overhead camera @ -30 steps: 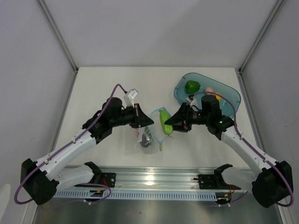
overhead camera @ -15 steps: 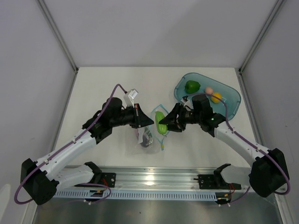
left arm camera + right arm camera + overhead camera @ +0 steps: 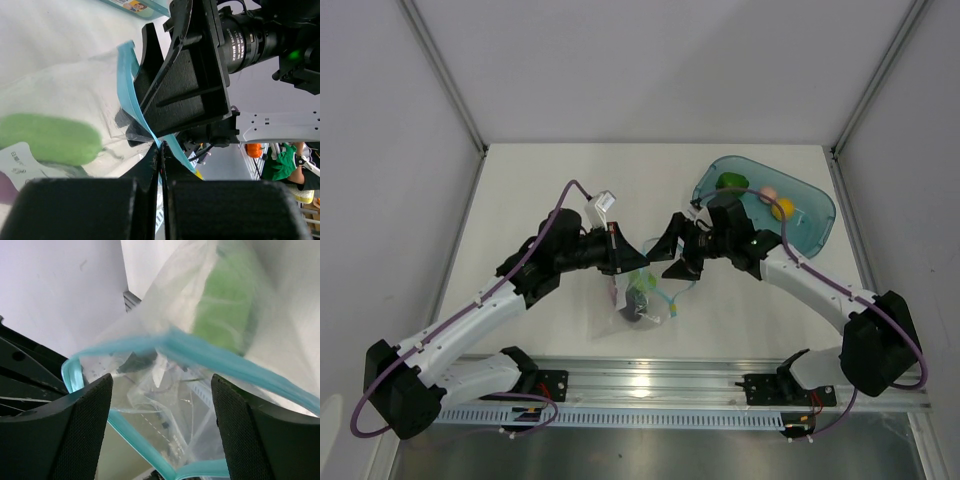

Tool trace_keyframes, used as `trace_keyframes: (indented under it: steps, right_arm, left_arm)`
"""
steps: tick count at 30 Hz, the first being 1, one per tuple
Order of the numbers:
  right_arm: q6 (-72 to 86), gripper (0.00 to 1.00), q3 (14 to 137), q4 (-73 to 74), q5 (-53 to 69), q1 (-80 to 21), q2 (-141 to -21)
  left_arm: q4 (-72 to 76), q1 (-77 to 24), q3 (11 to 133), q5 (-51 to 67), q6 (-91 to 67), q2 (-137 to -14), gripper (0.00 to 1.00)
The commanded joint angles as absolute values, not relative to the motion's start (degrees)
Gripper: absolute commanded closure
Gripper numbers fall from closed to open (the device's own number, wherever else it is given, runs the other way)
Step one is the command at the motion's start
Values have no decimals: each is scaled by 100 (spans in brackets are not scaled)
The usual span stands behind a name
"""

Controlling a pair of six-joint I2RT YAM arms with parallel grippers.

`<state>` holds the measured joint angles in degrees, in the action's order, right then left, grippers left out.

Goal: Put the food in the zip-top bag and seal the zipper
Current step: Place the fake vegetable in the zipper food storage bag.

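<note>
The clear zip-top bag (image 3: 642, 300) hangs between both grippers at the table's middle. My left gripper (image 3: 632, 259) is shut on its light-blue zipper (image 3: 127, 85), holding the mouth up; its jaws (image 3: 161, 152) pinch the strip. The long green vegetable (image 3: 45, 137) lies inside the bag, above the purple eggplant (image 3: 637, 301). My right gripper (image 3: 672, 256) is open and empty at the bag's mouth; in its own view (image 3: 161, 380) the zipper (image 3: 200, 352) loops between its fingers. The green pepper (image 3: 728, 181), pink egg piece (image 3: 769, 193) and yellow fruit (image 3: 782, 208) sit in the tub.
The teal oval tub (image 3: 815, 225) stands at the back right, behind my right arm. A metal rail (image 3: 640, 385) runs along the near edge. Grey walls close in the table on the left, back and right.
My right gripper moved slightly left at the bag's mouth with the long green vegetable, then let it go; it now lies inside the bag. The left gripper held still.
</note>
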<state>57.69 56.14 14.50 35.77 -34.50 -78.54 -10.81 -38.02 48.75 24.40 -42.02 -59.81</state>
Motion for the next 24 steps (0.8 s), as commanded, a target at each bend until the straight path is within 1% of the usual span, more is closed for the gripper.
trace_keyframes:
  steps: [1,10,16,21,24]
  right_arm:
    - [5450,19,5941,1695,3437,-3507,-7787]
    - [4334,23,6767,3013,2830,-3358,-7348]
    - [3754,27,7391,3462,2751,-2550,-7119]
    - [3305,28,8173,3805,2172,-1996,-7390]
    - [2989,25,8533,3867,1435,-1776,-7776]
  left_arm:
    - [-905,-3823,5010,2514,-4236,-5871,99]
    - [-984,-3823,5010,2417,-4175,-5924,99]
    - [-1028,-3823,4940,2382,-4131,-5915,99]
    - [-1037,-3823,4931,2382,-4105,-5915,99]
    - [-1028,-3823,4905,2391,-4113,-5941,99]
